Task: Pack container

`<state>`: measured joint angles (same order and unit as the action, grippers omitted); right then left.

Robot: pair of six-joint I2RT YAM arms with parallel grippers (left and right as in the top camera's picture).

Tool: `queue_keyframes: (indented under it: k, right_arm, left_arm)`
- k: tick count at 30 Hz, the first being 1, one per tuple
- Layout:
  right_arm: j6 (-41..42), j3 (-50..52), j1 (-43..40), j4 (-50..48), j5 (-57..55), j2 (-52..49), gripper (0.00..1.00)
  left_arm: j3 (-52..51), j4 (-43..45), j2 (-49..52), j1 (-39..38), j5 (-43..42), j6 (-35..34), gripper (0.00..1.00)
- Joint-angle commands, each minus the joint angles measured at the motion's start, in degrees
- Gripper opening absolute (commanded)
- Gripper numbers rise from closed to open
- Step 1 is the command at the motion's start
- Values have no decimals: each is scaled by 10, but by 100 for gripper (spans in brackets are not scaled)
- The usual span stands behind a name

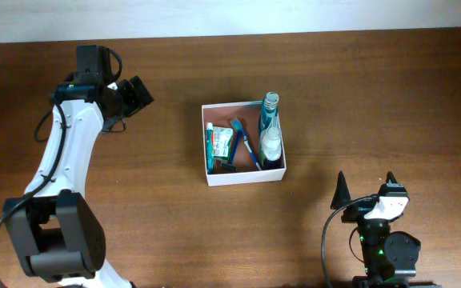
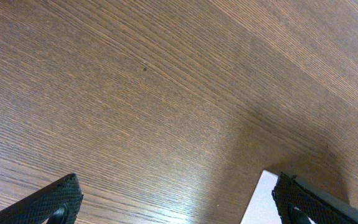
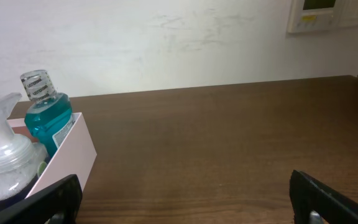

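The container [image 1: 243,178] is a shallow white-walled box with a reddish-brown floor at the table's middle. Inside lie a teal mouthwash bottle [image 1: 270,120], a clear pump bottle [image 1: 270,145], a toothpaste tube [image 1: 210,146], a packet [image 1: 223,143] and a blue razor [image 1: 242,138]. My left gripper [image 1: 138,93] is open and empty, well to the left of the container; a white container corner [image 2: 263,202] shows between its fingers [image 2: 179,205]. My right gripper [image 1: 366,187] is open and empty at the front right. Its wrist view [image 3: 182,199] shows the container wall [image 3: 67,155] and both bottles [image 3: 45,112] at left.
The brown wooden table [image 1: 374,96] runs to a white wall at the back [image 3: 166,43]. A wall panel [image 3: 319,15] hangs at upper right in the right wrist view.
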<state>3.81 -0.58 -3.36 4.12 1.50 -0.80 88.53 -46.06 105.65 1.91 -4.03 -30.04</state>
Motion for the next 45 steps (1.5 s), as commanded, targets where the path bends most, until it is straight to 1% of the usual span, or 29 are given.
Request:
queue_keyframes:
  k: [1,14,18,27,32,35,37,40,45]
  right_arm:
    - [-6,3,4,4,-9,6,98]
    - [-6,3,4,4,-9,6,98]
    - [-6,3,4,4,-9,6,98]
    - [-6,3,4,4,-9,6,98]
    - [-6,3,4,4,-9,6,98]
    - [-6,3,4,4,-9,6,98]
    - [-6,3,4,4,-9,6,98]
    - [-6,3,4,4,-9,6,98]
    - [-6,3,4,4,-9,6,98]
  left_arm:
    - [9,1,-16,1,4,1,99]
    - [9,1,-16,1,9,1,99]
    - [9,-1,-16,2,87,1,99]
    - [8,-1,-16,3,95,1,99]
    - [8,-5,-26,16,144,1,99]
    - [8,-22,-70,20,146,1,99]
    - [7,-46,-116,19,148,1,99]
    - [6,-93,-211,16,155,1,99]
    - [4,-117,-379,12,161,1,99]
